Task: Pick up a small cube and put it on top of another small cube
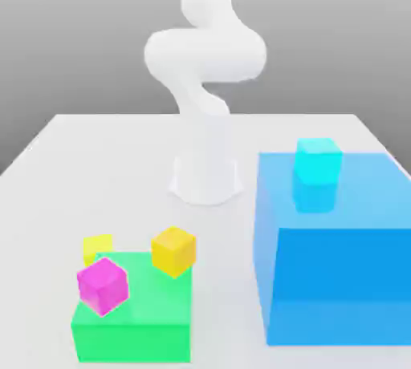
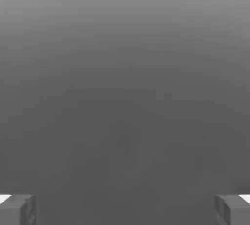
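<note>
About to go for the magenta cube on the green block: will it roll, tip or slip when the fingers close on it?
The magenta cube has flat faces, so it probably won't roll. It sits at the green block's corner, so a sideways nudge could push it off. It looks rigid; its flat sides should suit the open fingers.

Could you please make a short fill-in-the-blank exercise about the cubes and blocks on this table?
1. The cyan cube sits on the big ____ block.
2. The magenta cube rests on the ____ block.
3. The orange cube is on the exterior view's ____ of the magenta cube.
4. The fingers stand ____.

Missing words: blue; green; right; open
</note>
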`<state>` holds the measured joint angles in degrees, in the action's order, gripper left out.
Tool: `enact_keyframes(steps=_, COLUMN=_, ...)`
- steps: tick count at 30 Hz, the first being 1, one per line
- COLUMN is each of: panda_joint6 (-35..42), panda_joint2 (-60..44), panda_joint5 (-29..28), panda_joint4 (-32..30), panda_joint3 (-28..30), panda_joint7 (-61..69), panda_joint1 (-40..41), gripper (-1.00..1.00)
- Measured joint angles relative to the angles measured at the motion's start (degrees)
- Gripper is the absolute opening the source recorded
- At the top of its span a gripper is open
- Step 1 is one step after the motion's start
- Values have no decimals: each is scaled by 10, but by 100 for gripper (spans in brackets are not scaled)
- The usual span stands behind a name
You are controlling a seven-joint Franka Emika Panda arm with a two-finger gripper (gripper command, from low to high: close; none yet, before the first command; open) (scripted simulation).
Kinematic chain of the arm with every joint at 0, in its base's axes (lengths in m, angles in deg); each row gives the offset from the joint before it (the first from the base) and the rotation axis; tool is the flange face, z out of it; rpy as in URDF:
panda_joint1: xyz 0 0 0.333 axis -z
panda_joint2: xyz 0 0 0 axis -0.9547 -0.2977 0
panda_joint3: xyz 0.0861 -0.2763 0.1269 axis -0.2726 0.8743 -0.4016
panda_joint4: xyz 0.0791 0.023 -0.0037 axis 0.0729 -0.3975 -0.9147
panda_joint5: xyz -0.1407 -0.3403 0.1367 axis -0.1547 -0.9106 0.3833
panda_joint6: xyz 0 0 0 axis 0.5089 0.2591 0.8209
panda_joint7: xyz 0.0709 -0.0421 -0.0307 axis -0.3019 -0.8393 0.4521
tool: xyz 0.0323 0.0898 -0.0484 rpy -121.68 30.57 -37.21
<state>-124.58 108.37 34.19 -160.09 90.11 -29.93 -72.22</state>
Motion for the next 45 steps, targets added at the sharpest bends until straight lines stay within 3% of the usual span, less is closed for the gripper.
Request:
enact_keyframes(steps=14, panda_joint6=-203, panda_joint2=-263, panda_joint5=-58, panda_joint4=-231, panda_joint3=208, panda_joint7=294, panda_joint1=41, gripper=0)
enact_keyframes(steps=18, panda_joint6=-284, panda_joint2=-375, panda_joint5=-37, panda_joint4=-300, panda_joint3=265, panda_joint7=422, panda_joint1=58, gripper=0)
enact_keyframes(steps=21, panda_joint6=-331, panda_joint2=-442, panda_joint5=62, panda_joint4=-302, panda_joint3=240, panda_joint7=513, panda_joint1=72, gripper=0)
enact_keyframes(steps=24, panda_joint6=-368, panda_joint2=-496, panda_joint5=174, panda_joint4=-291, panda_joint3=163, panda_joint7=597, panda_joint1=120, gripper=0)
enact_keyframes(steps=27, panda_joint6=-406, panda_joint2=-545, panda_joint5=252, panda_joint4=-280, panda_joint3=65, panda_joint7=655, panda_joint1=199, gripper=0)
enact_keyframes(steps=28, panda_joint6=-417, panda_joint2=-559, panda_joint5=269, panda_joint4=-277, panda_joint3=40, panda_joint7=667, panda_joint1=221, gripper=-100)
enact_keyframes(steps=34, panda_joint6=-421, panda_joint2=-565, panda_joint5=275, panda_joint4=-276, panda_joint3=26, panda_joint7=671, panda_joint1=233, gripper=-100)
enact_keyframes(steps=37, panda_joint6=-400, panda_joint2=-537, panda_joint5=231, panda_joint4=-283, panda_joint3=72, panda_joint7=640, panda_joint1=198, gripper=-100)
enact_keyframes(steps=41, panda_joint6=-353, panda_joint2=-471, panda_joint5=101, panda_joint4=-298, panda_joint3=154, panda_joint7=544, panda_joint1=149, gripper=-100)
enact_keyframes(steps=45, panda_joint6=-301, panda_joint2=-404, panda_joint5=-6, panda_joint4=-312, panda_joint3=162, panda_joint7=464, panda_joint1=175, gripper=-100)
